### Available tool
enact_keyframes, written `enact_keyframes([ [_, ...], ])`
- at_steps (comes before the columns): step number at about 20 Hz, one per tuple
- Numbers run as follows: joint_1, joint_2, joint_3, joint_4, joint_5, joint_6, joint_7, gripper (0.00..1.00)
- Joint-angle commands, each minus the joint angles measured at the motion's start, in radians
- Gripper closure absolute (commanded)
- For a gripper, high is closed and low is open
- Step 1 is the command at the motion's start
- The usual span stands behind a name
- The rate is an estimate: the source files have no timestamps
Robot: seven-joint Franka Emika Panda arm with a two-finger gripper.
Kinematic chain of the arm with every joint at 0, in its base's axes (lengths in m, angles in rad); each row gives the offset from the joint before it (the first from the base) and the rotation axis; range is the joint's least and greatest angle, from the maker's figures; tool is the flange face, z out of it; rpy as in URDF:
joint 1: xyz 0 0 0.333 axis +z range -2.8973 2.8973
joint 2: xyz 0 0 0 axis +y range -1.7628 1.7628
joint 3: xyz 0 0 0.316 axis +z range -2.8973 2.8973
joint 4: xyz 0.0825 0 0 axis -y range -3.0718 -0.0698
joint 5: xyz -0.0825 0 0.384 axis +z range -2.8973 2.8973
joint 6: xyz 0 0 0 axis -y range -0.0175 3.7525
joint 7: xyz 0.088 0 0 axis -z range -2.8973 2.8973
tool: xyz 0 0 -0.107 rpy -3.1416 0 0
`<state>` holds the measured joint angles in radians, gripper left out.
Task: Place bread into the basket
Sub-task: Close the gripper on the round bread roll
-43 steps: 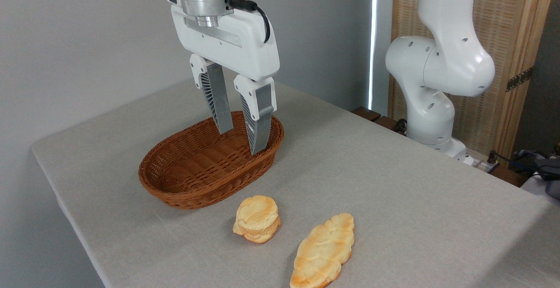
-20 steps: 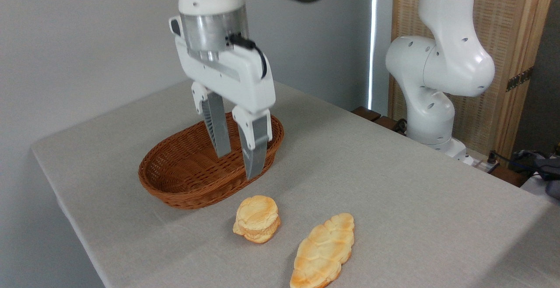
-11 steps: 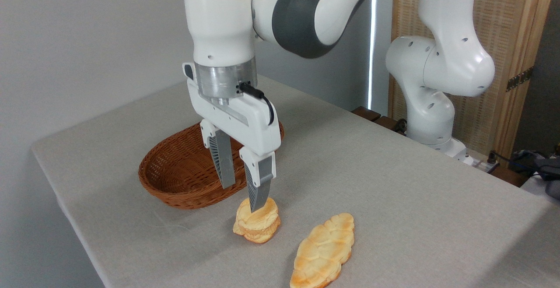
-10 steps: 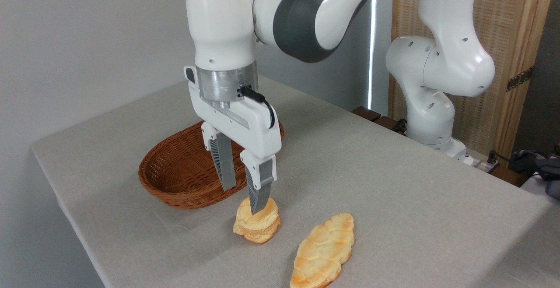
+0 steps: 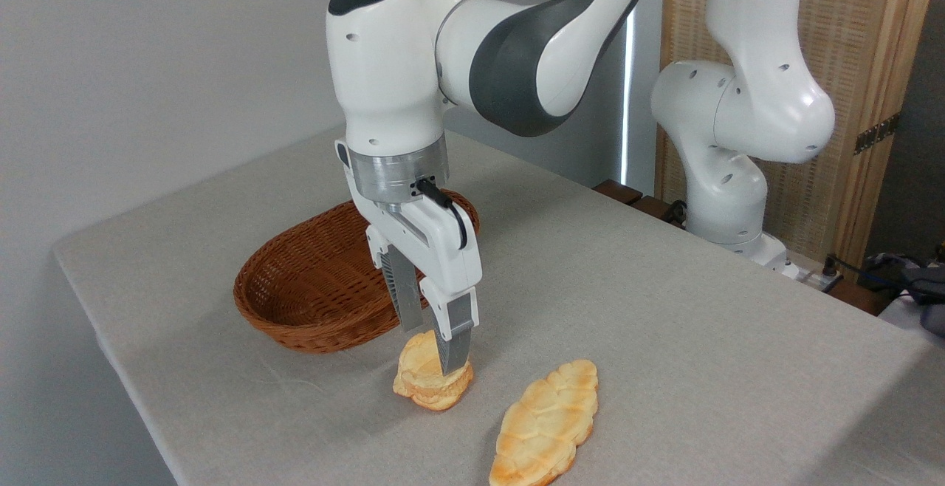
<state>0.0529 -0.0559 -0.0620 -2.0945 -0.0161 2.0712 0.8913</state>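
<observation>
The bread (image 5: pixel 419 381), a small round golden bun, lies on the grey tablecloth just in front of the basket. My gripper (image 5: pixel 434 346) has come down onto it, open, with one finger at the bun's back left and the other finger (image 5: pixel 456 338) in front of its top right. The bun still rests on the cloth. Behind and to the left is the basket (image 5: pixel 295 327), oval, reddish-brown wicker, with nothing in it; the gripper body covers part of its right end.
A longer braided loaf (image 5: pixel 546 423) lies right of the bun near the table's front edge. The arm's white base (image 5: pixel 738 146) stands at the back right beside a wooden screen (image 5: pixel 871 65). The table's left edge (image 5: pixel 111 353) runs close by the basket.
The gripper has moved almost straight down, and its fingers now reach the bun. The bun, the loaf and the basket have not moved.
</observation>
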Motion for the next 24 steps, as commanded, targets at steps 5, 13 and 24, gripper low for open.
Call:
enact_keyframes([
  [5, -0.004, 0.008, -0.002, -0.036, 0.011, 0.072, 0.026, 0.00],
  [13, -0.004, 0.016, -0.010, -0.065, 0.013, 0.121, 0.081, 0.00],
  [24, -0.002, 0.027, -0.005, -0.065, 0.015, 0.165, 0.167, 0.00],
])
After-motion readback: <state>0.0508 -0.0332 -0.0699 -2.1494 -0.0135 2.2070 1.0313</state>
